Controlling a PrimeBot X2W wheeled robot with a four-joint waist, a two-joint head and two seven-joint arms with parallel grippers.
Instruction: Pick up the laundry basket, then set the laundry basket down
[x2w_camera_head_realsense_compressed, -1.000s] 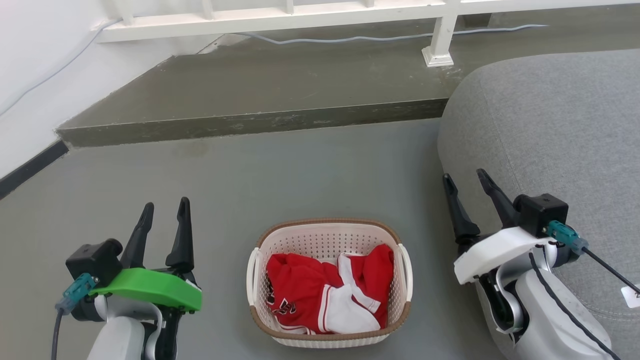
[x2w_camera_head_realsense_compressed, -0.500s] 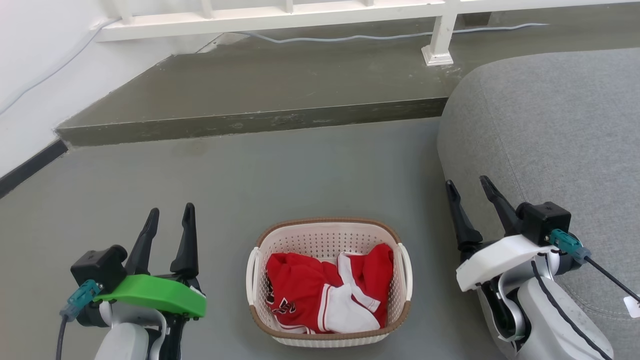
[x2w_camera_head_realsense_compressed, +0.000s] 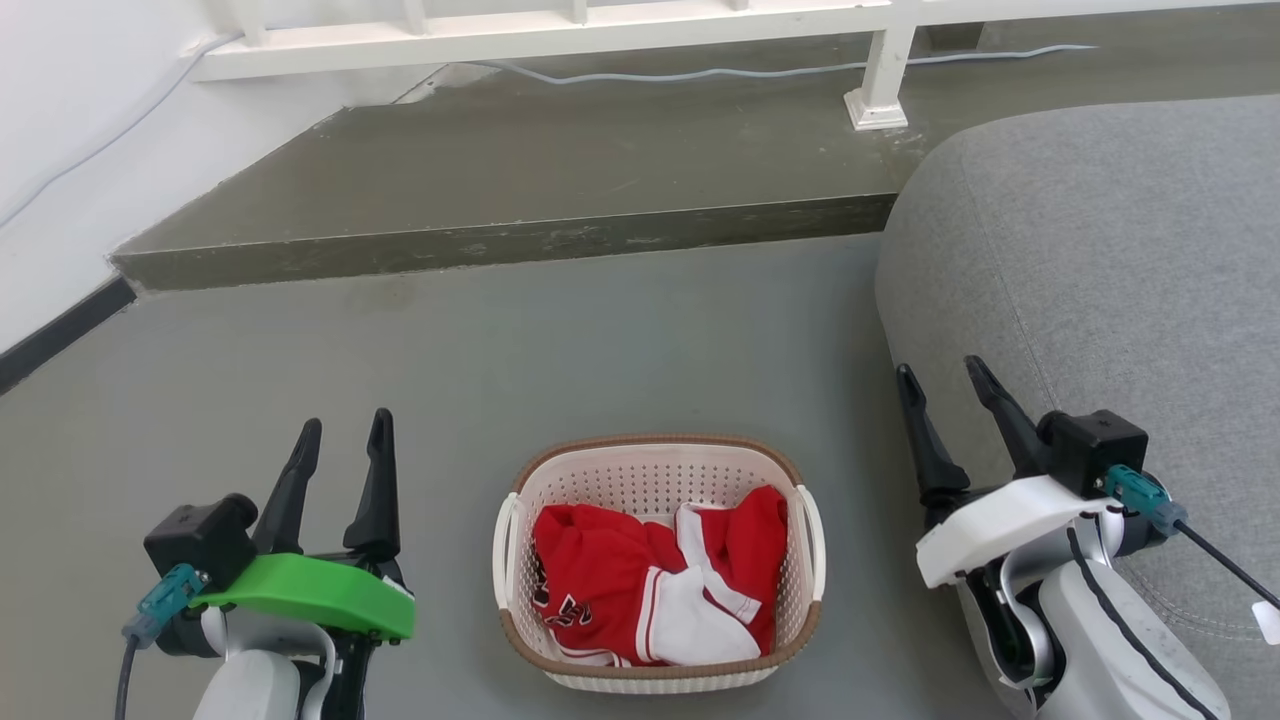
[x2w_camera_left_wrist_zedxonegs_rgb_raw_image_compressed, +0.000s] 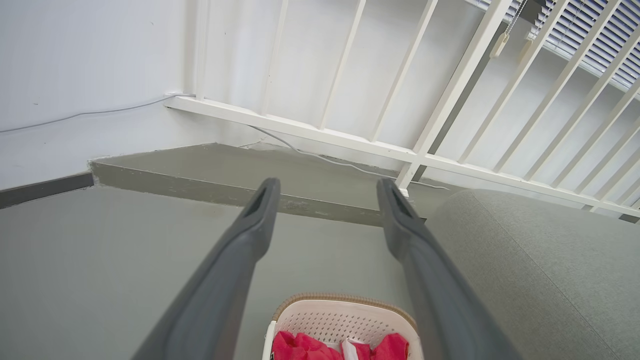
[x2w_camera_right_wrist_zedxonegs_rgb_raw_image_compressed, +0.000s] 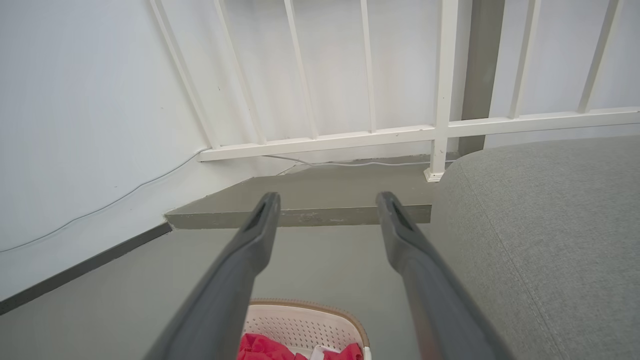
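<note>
Head view: a grey-green floor (x2w_camera_head_realsense_compressed: 600, 340) runs to a low raised step (x2w_camera_head_realsense_compressed: 560, 170) at the far side, with a white railing (x2w_camera_head_realsense_compressed: 560, 25) and a pale cable (x2w_camera_head_realsense_compressed: 700, 73) beyond it. A white wall (x2w_camera_head_realsense_compressed: 60, 120) with a dark skirting (x2w_camera_head_realsense_compressed: 60, 335) stands on the left, and a grey sofa (x2w_camera_head_realsense_compressed: 1100, 260) on the right. The laundry basket (x2w_camera_head_realsense_compressed: 655, 447) sits upright on the near floor, mouth up, holding red and white clothes (x2w_camera_head_realsense_compressed: 650, 590). Its long axis seems to run left to right, with a white handle at each end. The left gripper (x2w_camera_head_realsense_compressed: 346, 422) hangs to its left and the right gripper (x2w_camera_head_realsense_compressed: 939, 367) to its right, by the sofa. Both are spread, hold nothing and are apart from the basket.

Left wrist view: the spread fingers point toward the step and railing. The far end of the laundry basket (x2w_camera_left_wrist_zedxonegs_rgb_raw_image_compressed: 345, 312) lies low between them, with the sofa on the right.

Right wrist view: the fingers stand apart over the floor, the basket rim sits at the bottom edge, and the wall is on the left.
</note>
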